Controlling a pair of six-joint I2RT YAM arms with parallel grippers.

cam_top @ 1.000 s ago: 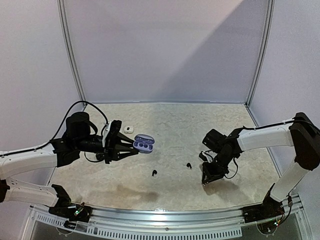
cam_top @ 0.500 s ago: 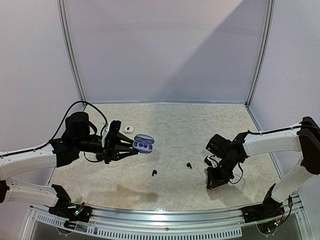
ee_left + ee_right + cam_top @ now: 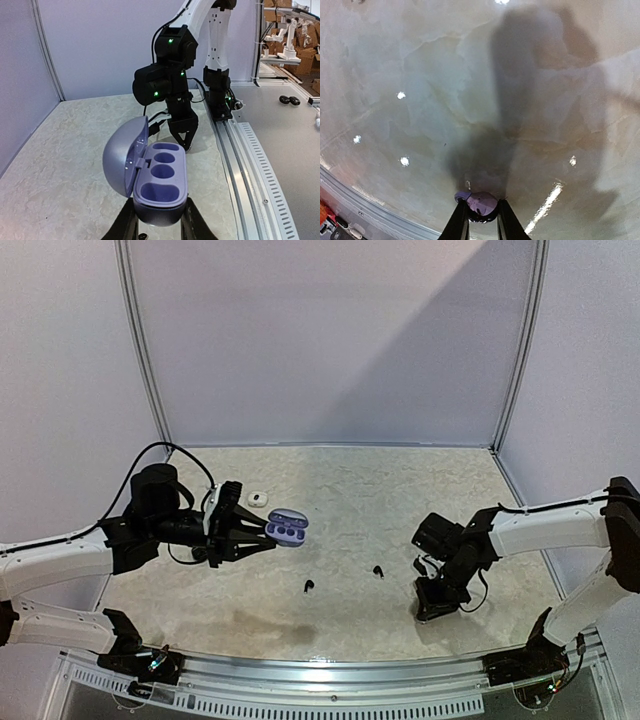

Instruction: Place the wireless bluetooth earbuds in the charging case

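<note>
Your left gripper is clamped on the charging case - a lilac pebble, held up off the table on the left side. The fingers press on its lower body from both sides. The lid is swung open to the left in the wrist view. The four wells in the tray face up w/ nothing in them.

Your right gripper points straight down at the table, near the front edge on the right, well apart from the case. In the right wrist view a silvery-grey earbud w/ a lilac tint sits between the two fingers. The jaws are drawn in narrow and look to be touching it on both sides, so read that as a pinch on the bud. You can't tell whether it is lifted or resting on the tabletop.

Two black earbuds lie loose on the table between the arms - one near the front centre, the other a bit further right and back, neither touched by a gripper. A small white item sits on the table just behind the left gripper. It's too small to say if it's a bud or a case.
</note>
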